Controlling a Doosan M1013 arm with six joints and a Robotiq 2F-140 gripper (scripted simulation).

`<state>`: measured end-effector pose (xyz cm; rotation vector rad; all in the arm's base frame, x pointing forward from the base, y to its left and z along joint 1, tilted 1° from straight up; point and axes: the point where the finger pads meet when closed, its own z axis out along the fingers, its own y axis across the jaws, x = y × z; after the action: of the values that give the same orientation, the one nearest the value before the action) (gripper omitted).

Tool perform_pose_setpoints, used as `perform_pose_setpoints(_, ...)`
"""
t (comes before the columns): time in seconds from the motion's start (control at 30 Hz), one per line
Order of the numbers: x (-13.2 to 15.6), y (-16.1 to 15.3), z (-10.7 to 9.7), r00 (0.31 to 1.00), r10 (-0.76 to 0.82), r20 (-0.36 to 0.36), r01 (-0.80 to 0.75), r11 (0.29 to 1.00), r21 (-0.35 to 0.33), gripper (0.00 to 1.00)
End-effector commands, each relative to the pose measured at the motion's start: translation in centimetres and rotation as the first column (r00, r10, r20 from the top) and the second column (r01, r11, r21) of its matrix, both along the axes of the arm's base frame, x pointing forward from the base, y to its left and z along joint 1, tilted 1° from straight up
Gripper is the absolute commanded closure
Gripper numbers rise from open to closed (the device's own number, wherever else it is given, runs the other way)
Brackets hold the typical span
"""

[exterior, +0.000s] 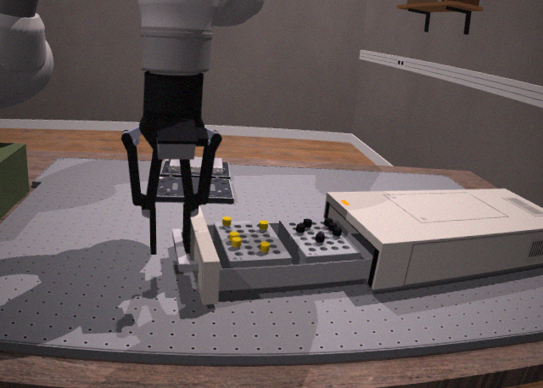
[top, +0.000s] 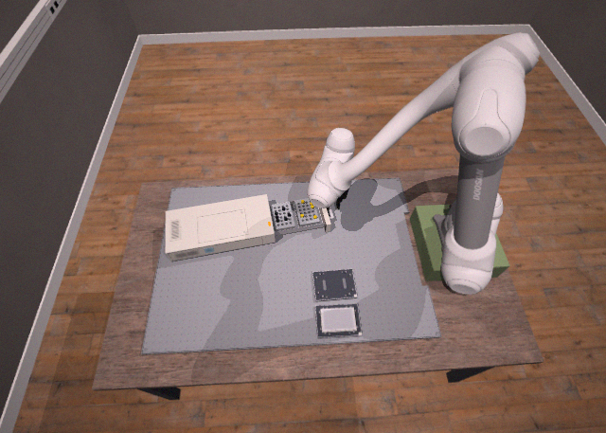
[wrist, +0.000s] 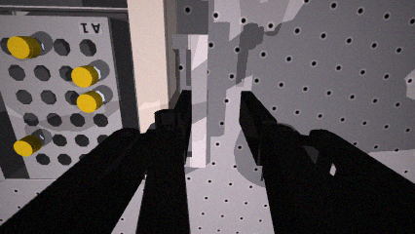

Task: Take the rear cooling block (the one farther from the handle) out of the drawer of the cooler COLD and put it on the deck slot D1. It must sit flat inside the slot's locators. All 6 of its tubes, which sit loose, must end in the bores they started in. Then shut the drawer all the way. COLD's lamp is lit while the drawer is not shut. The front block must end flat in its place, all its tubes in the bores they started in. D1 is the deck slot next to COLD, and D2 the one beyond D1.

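The cooler COLD [top: 220, 225] [exterior: 438, 226] has its drawer [exterior: 285, 276] pulled out, and its orange lamp [top: 270, 223] [exterior: 344, 202] is lit. The rear block [top: 282, 216] [exterior: 321, 244] with black tubes sits next to the cooler body. The front block [top: 308, 211] [exterior: 252, 244] [wrist: 54, 60] with yellow tubes sits behind the drawer's front panel [wrist: 146, 63]. My gripper [exterior: 169, 250] [wrist: 215, 106] points down and straddles the drawer's handle [exterior: 180, 244] [wrist: 200, 122]. The fingers stand part open, with a gap between the handle and the outer finger. Slot D1 [top: 318, 277] [exterior: 221, 189] is dark and bare.
Slot D2 [top: 338, 319] lies beyond D1 with a white plate in it. The arm's green base block [top: 425, 237] [exterior: 10, 175] stands at the mat's edge. The perforated grey mat [top: 220, 311] [exterior: 263, 327] covers the table.
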<state>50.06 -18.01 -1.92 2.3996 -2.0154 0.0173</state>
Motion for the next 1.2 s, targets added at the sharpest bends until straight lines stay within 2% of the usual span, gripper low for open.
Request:
perform_pose_setpoints(0.0,-0.07,-0.03,0.05,1.0,0.0,0.001,0.0,1.0,0.0,0.66)
perform_pose_setpoints(1.17,-1.05,-0.2,0.05,1.0,0.0,0.001,0.0,1.0,0.0,0.66)
